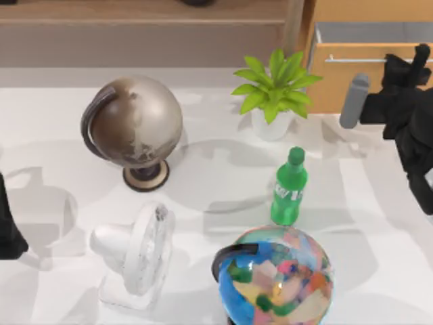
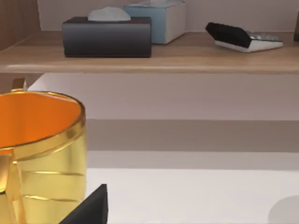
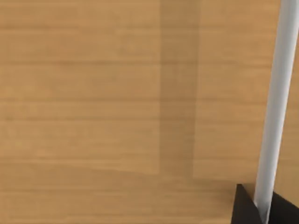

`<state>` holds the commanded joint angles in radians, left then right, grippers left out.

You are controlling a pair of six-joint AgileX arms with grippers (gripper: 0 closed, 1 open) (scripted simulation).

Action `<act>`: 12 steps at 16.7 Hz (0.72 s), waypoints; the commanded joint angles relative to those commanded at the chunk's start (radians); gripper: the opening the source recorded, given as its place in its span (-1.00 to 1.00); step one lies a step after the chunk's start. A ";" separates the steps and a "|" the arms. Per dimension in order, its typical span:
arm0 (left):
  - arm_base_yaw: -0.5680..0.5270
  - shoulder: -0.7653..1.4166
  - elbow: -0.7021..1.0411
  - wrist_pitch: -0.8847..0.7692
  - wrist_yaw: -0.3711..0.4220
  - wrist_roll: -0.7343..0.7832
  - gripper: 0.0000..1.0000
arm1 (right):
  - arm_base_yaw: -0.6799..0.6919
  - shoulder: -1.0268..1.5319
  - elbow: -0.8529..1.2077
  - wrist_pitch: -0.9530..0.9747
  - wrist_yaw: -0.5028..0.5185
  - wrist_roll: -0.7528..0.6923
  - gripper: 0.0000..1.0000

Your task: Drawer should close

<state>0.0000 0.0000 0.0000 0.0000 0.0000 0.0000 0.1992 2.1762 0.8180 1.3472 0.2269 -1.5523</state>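
top view: the drawer (image 1: 352, 74) stands at the table's far right, pulled partly out of its cabinet so that a strip of its grey-white inside shows behind the orange-tan front. its thin silver bar handle (image 1: 352, 59) runs level across the upper part of the front. the right gripper (image 1: 413, 64) is at the drawer front's right end, over the handle, with the black arm trailing down the table's right edge. whether its fingers are apart or together cannot be told.

right wrist view: the wooden drawer front (image 3: 117, 107) lies just ahead of the camera, and the silver bar (image 3: 275, 102) crosses the picture with its lower end between two dark fingertips (image 3: 243, 207).

the left arm (image 1: 8, 227) is parked at the table's left edge. left wrist view: a gold cup (image 2: 42, 149) with an orange inside stands near the camera, one dark finger (image 2: 91, 207) beside it; the finger spacing cannot be told here either.

on the white table (image 1: 379, 223) stand a grey globe (image 1: 135, 125), a potted plant (image 1: 274, 91) just left of the drawer, a green bottle (image 1: 289, 188), a white fan (image 1: 139, 250) and a coloured globe (image 1: 277, 277).
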 joint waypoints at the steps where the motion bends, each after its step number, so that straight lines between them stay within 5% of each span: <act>1: 0.000 0.000 0.000 0.000 0.000 0.000 1.00 | 0.000 0.000 0.000 0.000 0.000 0.000 -1.00; 12: 0.000 0.000 0.000 0.000 0.000 0.000 1.00 | -0.047 0.085 0.238 -0.155 -0.002 0.003 -1.00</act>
<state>0.0000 0.0000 0.0000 0.0000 0.0000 0.0000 0.1520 2.2614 1.0564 1.1920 0.2252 -1.5491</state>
